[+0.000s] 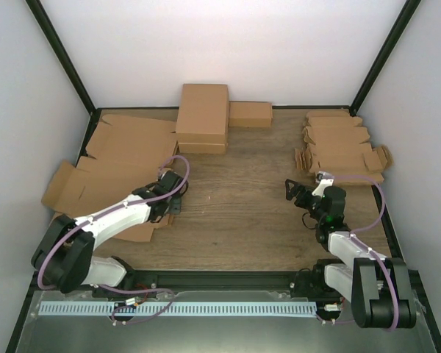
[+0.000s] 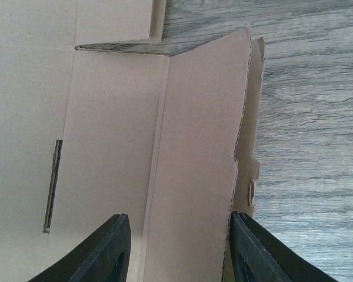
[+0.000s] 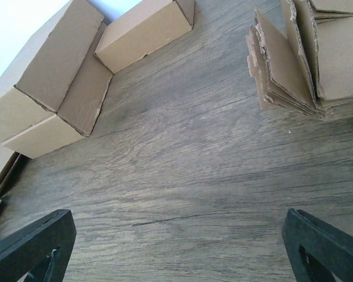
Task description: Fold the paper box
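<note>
The paper box (image 1: 121,151) is not a box yet. It is a big flat sheet of brown card, and it lies on the left side of the worktop (image 1: 242,198), partly under the left arm. It looks light and thin. It is stiff in the flat parts but bends easily along the pressed lines. It could slide on the smooth wood if pushed from the side, and a hard pinch could crush or tear an edge. I think the best place to take it is a flap near its fold line, so it turns up neatly while the rest stays down

The left claw (image 2: 176,235) is over the right edge of the sheet. Its two fingers are apart, with one long flap (image 2: 200,147) between them. That flap is tipped up a little from the wood. The fingers are not squeezing it. I cannot tell if one of them just touches the card

The right claw (image 3: 177,223) is wide apart too and holds nothing. Only bare wood shows between its fingers. It hangs well away from the big sheet, near a pile of small cut sheets (image 1: 342,147). Some finished boxes (image 1: 202,118) sit at the back
</note>
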Robot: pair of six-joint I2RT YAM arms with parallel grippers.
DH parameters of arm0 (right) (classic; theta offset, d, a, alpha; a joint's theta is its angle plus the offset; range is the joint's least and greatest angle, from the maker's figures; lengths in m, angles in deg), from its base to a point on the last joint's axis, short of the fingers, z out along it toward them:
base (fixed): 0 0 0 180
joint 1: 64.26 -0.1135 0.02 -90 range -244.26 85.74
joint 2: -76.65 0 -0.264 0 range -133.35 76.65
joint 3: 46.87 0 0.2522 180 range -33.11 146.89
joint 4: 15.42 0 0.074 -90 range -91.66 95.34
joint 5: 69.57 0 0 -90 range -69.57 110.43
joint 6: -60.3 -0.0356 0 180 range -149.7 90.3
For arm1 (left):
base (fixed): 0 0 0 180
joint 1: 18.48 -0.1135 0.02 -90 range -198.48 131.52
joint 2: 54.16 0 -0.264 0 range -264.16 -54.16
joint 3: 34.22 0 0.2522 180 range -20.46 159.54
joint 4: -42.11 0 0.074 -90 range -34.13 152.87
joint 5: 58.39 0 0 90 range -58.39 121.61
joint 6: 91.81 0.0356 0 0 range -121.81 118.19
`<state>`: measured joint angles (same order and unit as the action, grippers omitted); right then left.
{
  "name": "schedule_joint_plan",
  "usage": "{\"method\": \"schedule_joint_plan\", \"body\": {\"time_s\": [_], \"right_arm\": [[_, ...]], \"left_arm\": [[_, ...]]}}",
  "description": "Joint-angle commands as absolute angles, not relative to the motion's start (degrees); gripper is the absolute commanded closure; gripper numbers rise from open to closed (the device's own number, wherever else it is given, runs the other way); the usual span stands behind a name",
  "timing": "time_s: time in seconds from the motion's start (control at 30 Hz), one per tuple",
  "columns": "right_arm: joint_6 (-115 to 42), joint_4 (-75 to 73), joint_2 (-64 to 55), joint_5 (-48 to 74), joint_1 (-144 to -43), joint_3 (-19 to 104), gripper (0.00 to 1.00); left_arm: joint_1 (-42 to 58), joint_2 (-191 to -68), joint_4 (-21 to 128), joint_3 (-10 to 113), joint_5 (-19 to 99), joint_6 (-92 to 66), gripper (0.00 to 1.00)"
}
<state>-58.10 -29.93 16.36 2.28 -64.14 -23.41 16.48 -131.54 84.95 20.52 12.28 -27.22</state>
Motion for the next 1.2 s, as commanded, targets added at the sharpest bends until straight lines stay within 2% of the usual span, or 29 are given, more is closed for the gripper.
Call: {"method": "schedule_joint_plan", "body": {"time_s": [0.0,0.13,0.23,0.3,0.63,0.9,1.0,1.1,1.17], "right_arm": [[-58.7,-29.1,15.9,2.9,-64.7,-20.9,0.0],[-58.7,-29.0,15.4,2.8,-64.7,-20.6,0.0],[-58.7,-29.1,15.3,2.8,-64.7,-20.5,0.0],[-58.7,-29.1,15.2,2.7,-64.7,-20.5,0.0],[-58.7,-29.1,14.9,2.7,-64.7,-20.4,0.0],[-58.6,-29.0,14.7,2.7,-64.7,-20.2,0.0],[-58.6,-29.1,14.7,2.7,-64.7,-20.2,0.0],[-58.7,-29.1,14.4,2.7,-64.7,-20.1,0.0],[-58.7,-29.1,14.2,2.7,-64.7,-20.0,0.0]], "left_arm": [[17.1,-132.9,85.2,22.4,10.3,-26.8,0.54],[17.1,-134.2,86.9,23.0,7.8,-27.7,0.7],[17.2,-134.7,88.1,23.6,5.6,-28.5,0.88],[17.6,-133.2,88.9,24.2,3.7,-29.0,0.95],[17.6,-118.9,100.4,34.3,-12.3,-32.7,0.96],[17.6,-111.2,109.3,51.7,-11.7,-28.8,0.96],[17.6,-109.9,109.7,61.8,-2.1,-23.9,0.96],[17.6,-109.5,106.9,68.4,15.7,-22.8,0.96],[17.6,-111.3,105.3,71.3,31.9,-23.9,0.96]]}}
